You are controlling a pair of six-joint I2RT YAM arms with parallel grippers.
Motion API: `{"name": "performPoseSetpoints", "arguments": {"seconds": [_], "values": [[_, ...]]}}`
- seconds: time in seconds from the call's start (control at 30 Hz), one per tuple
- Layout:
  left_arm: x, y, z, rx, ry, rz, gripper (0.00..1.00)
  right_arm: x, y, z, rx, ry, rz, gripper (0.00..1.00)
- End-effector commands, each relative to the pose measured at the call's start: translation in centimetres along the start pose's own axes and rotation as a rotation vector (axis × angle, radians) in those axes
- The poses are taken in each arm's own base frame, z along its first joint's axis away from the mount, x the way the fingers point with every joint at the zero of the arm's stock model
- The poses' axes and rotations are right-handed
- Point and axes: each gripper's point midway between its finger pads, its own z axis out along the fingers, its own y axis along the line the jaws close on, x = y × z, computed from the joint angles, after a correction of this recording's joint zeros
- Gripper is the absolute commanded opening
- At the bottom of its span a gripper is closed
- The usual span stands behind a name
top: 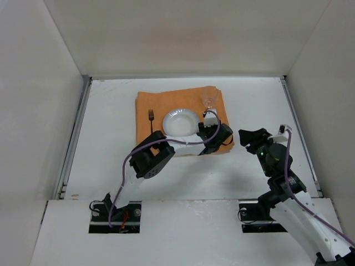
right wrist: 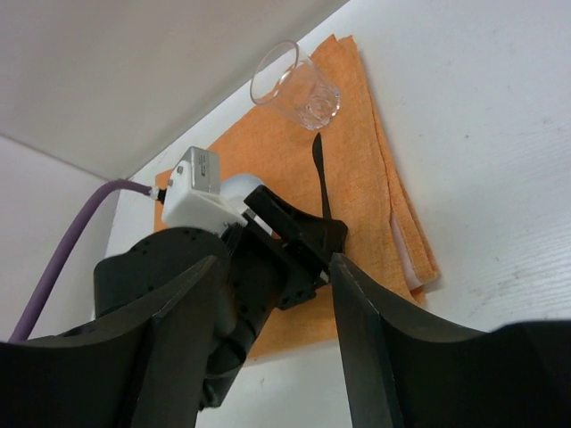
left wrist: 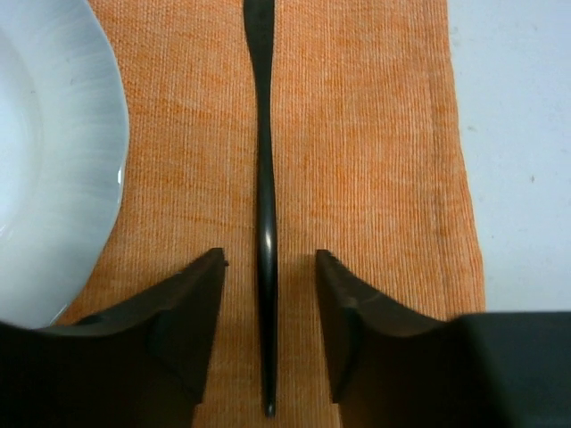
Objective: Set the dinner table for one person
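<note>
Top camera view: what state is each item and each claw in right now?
left gripper: open, straddling the knife handle.
right gripper: open, empty.
knife: flat on the orange cloth.
fork: flat, left of the plate.
plate: empty.
glass: upright, empty.

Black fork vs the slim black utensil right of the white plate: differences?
The black fork lies left of the round white plate; the slim black utensil lies right of it.
The fork is clear of both arms; the utensil's handle sits between the open fingers of the left gripper, not touching them.
The fork shows tines; the utensil's far end looks narrow, without tines.
Both are dark and lie flat on the orange cloth.
</note>
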Motion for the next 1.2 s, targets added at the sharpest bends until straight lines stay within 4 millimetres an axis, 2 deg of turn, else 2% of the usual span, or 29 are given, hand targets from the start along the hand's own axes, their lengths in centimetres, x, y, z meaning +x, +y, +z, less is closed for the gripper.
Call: {"name": "performPoseSetpoints", "arguments": {"seconds": [0.0, 0.1, 0.27, 0.37, 0.47, 0.6, 0.67, 0.8, 0.87, 0.9, 1.0, 1.07, 1.17], "values": [[-4.4, -1.5, -3.8, 0.065, -0.080, -0.024, 0.50, -1.7, 1.3, -0.1, -0.039, -0.054, 0.025, 0.59], [-6.4, -2.4, -6.1, 0.130, -0.121, -0.018, 0.57, -1.9, 1.2, 0.0, -0.032, -0.058, 0.031, 0.58], [-10.6, -2.5, -9.9, 0.247, -0.197, -0.062, 0.58, -2.9, 0.9, -0.3, -0.019, -0.097, 0.046, 0.57], [-12.7, -1.2, -11.8, 0.275, -0.222, -0.082, 0.58, -3.0, 0.6, -0.1, -0.005, -0.104, 0.051, 0.55], [-14.3, 2.1, -13.2, 0.270, -0.238, -0.114, 0.58, -2.2, 0.2, 0.6, 0.016, -0.079, 0.044, 0.47], [-16.1, 9.7, -14.6, 0.193, -0.279, -0.176, 0.58, -1.5, 0.3, 1.8, 0.028, -0.056, 0.035, 0.28], [-16.5, 14.2, -15.0, 0.129, -0.303, -0.215, 0.58, -1.0, 0.6, 2.6, 0.032, -0.035, 0.028, 0.21], [-15.3, 25.2, -15.8, -0.089, -0.319, -0.315, 0.57, -0.6, 1.3, 3.9, 0.038, -0.016, 0.014, 0.19], [-14.1, 29.8, -16.3, -0.186, -0.324, -0.391, 0.57, -0.5, 1.4, 4.5, 0.045, -0.013, 0.009, 0.22], [-13.2, 32.3, -16.5, -0.245, -0.321, -0.422, 0.57, -0.5, 1.4, 4.8, 0.049, -0.014, 0.010, 0.27], [-10.4, 38.0, -17.1, -0.393, -0.275, -0.471, 0.59, -0.3, 1.1, 5.6, 0.064, -0.014, 0.011, 0.43], [-9.0, 40.4, -17.5, -0.461, -0.254, -0.503, 0.61, -0.2, 0.4, 6.2, 0.090, -0.024, 0.008, 0.50], [-7.5, 42.8, -17.7, -0.533, -0.226, -0.555, 0.63, 0.2, -1.0, 6.9, 0.131, -0.036, -0.004, 0.54]]}}
